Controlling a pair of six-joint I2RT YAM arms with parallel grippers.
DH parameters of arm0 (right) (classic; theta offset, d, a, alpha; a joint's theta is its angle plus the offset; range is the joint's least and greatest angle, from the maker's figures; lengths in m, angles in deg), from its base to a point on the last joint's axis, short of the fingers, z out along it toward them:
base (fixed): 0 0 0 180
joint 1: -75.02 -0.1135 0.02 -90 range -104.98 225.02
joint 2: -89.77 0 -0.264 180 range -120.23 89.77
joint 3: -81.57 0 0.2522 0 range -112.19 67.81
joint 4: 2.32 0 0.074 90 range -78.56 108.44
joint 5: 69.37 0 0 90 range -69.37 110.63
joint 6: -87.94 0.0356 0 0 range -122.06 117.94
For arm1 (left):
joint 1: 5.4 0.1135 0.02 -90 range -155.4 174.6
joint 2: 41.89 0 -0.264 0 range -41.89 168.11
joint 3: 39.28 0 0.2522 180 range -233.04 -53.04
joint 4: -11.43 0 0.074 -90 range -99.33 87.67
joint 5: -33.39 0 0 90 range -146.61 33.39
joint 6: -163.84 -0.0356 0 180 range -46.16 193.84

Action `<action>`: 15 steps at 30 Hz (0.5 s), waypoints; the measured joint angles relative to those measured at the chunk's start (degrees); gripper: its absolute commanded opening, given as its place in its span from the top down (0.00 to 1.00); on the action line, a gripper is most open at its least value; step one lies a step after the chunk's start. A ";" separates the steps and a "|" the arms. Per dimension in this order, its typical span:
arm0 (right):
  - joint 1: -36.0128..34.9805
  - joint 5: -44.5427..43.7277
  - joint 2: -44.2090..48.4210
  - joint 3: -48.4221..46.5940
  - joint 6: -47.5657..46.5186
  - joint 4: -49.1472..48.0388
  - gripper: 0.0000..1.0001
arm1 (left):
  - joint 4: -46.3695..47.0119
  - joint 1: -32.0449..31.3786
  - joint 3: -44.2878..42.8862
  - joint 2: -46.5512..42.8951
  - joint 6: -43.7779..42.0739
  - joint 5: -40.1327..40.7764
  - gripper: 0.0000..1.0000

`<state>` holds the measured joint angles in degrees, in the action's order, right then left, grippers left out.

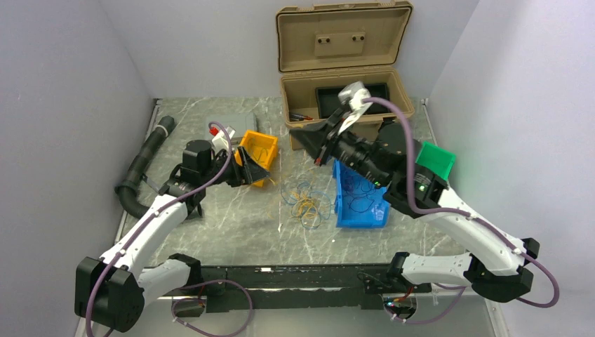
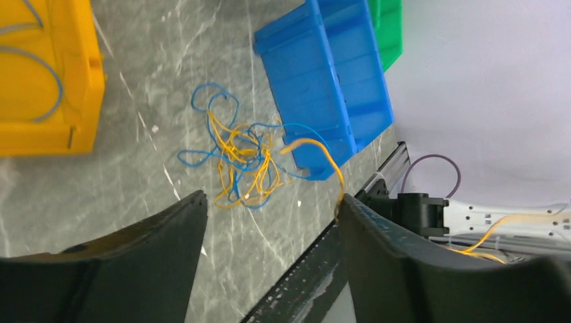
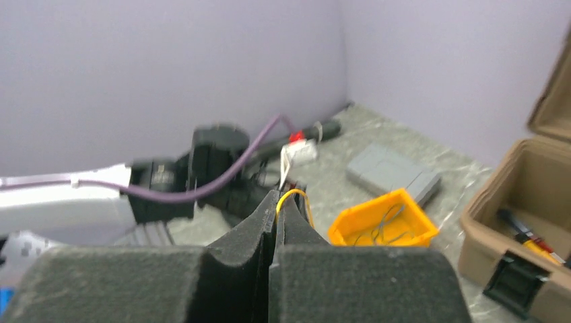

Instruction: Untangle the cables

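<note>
**Left gripper**: the jaws are wide open and hold nothing. The cables lie on the table ahead of the gap, roughly centred on it and clear of both fingers. They form a loose tangle of thin yellow and blue wires. One yellow strand sticks out, apart from the tangle, from the tip of the finger on the blue-bin side. The yellow bin sits ahead of the opposite finger, apart from the tangle, with thin wires inside. The blue bin lies ahead of the first finger, just beside the tangle. The green bin is directly beyond it.

**Right gripper**: the jaws are closed, pads pressed together. A yellow wire is pinched at the fingertips, and a small loop of it stands out past them. Where the rest of this wire runs cannot be told. Beyond the tips are the left arm and the yellow bin, with the open case off to one side of the jaws.

**Top view**: the tangle lies between the yellow and blue bins. It is nearer the left jaws than the arm bases. The right jaws point toward the left gripper, and the two sets are near each other but apart.
</note>
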<state>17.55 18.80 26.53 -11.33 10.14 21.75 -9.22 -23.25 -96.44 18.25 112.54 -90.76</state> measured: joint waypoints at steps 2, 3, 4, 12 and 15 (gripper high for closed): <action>0.02 -2.99 0.13 -3.21 -0.35 0.57 1.00 | -1.46 -0.37 0.68 0.00 -0.44 1.20 0.16; 0.17 -4.79 0.13 -5.27 -0.57 1.60 1.00 | -2.32 -0.48 0.55 -0.17 -0.94 2.08 0.15; 0.39 -6.69 -0.02 -7.50 -0.70 3.34 1.00 | -3.48 -0.63 0.11 -0.42 -1.75 2.99 0.14; 9.70 -19.45 -0.98 -17.05 0.50 18.29 1.00 | -13.22 -0.63 -6.14 -5.07 -9.16 9.90 0.12; 16.72 -21.70 -0.98 -17.05 2.16 24.90 1.00 | -15.52 -0.63 -6.12 -7.39 -10.58 11.10 0.11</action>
<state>34.27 -2.90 25.54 -28.37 12.31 46.65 -24.74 -23.88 -102.56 10.86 101.96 -79.66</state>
